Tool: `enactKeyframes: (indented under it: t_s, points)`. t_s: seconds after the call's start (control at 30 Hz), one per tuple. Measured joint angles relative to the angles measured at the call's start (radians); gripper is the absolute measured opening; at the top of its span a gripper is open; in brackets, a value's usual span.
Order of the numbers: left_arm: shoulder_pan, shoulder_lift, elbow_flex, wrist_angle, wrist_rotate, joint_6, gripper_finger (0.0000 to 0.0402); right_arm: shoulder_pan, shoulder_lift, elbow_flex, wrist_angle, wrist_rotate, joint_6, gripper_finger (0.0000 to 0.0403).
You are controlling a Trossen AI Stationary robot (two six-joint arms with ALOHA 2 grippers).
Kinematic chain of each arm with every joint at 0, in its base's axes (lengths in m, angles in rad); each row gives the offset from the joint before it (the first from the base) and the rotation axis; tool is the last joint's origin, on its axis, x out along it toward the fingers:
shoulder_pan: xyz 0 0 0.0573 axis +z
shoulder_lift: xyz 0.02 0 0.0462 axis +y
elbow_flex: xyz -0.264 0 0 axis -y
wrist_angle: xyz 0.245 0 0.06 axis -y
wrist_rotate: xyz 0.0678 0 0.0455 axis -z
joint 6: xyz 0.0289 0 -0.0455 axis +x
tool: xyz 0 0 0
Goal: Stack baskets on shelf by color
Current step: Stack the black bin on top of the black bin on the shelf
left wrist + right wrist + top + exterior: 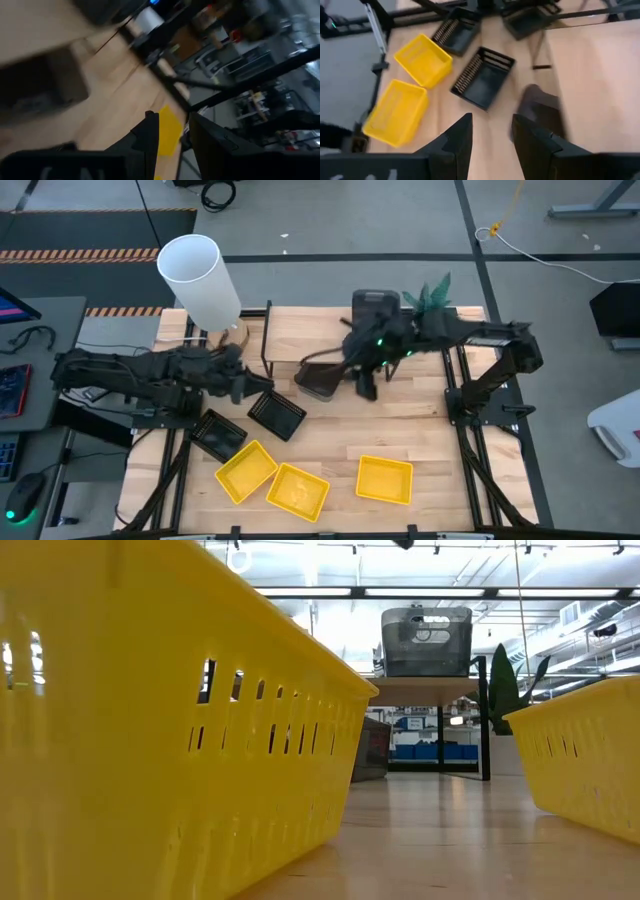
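Observation:
One dark grey basket (pixel 375 305) stands on the shelf (pixel 300 330), also seen in the low view (pixel 427 640). A second dark grey basket (pixel 322 378) rests on the table in front of the shelf. My right gripper (pixel 364 380) is open well above it, and in the wrist view (pixel 492 132) this basket (pixel 540 107) lies just past one finger. Two black slotted baskets (pixel 277 416) (pixel 218 435) and three yellow baskets (pixel 246 471) (pixel 297 490) (pixel 385 480) sit on the table. My left gripper (pixel 258 385) (pixel 172 135) is open above the table near the first black basket. My right gripper moves in the air well above the dark grey basket on the table (pixel 532 100). No finger (pixel 525 125) touches it. Nothing lies between the fingers.
A white cylinder (pixel 200 280) stands at the table's far left corner and a green plant (pixel 430 295) beside the shelf's right end. In the low view, yellow baskets (pixel 150 720) (pixel 585 760) fill the near edge. Bare tabletop (pixel 420 420) lies in front of the shelf on the right.

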Motion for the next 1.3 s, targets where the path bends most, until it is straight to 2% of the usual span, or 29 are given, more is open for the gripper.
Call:
enactKeyframes:
  t_s: [0.17,0.3,0.43,0.57,0.73,0.97,1.07,1.2,1.3]
  points:
    - [-0.006,-0.037,0.071,0.014,-0.029,0.169,0.0114,0.059,0.072,-0.043,0.081,0.019,0.124,0.0142]
    - [-0.005,-0.059,0.108,0.021,-0.039,0.262,0.0114,0.092,0.203,0.065,0.047,0.03,0.184,0.014]
    - [-0.01,-0.081,0.112,0.016,-0.012,0.314,0.0114,0.107,0.329,0.145,0.002,0.119,0.144,0.0139]
    - [-0.011,-0.101,0.112,0.013,0.06,0.322,0.0114,0.103,0.401,0.156,-0.006,0.167,0.135,0.0142]
    - [-0.011,-0.142,0.111,0.005,0.119,0.323,0.0114,0.097,0.459,0.158,-0.002,0.166,0.133,0.0159]
    - [-0.01,-0.203,0.111,0.058,0.076,0.372,0.0114,0.095,0.489,0.146,0.002,0.272,0.134,0.0195]
    - [-0.01,-0.211,0.111,0.109,0.074,0.375,0.0114,0.086,0.503,0.148,0.009,0.275,0.131,0.0205]
    - [-0.01,-0.209,0.111,0.159,0.074,0.375,0.0114,0.082,0.54,0.145,0.002,0.281,0.118,0.0207]
    - [-0.01,-0.209,0.111,0.187,0.074,0.375,0.0114,0.087,0.565,0.145,-0.003,0.326,0.111,0.0202]
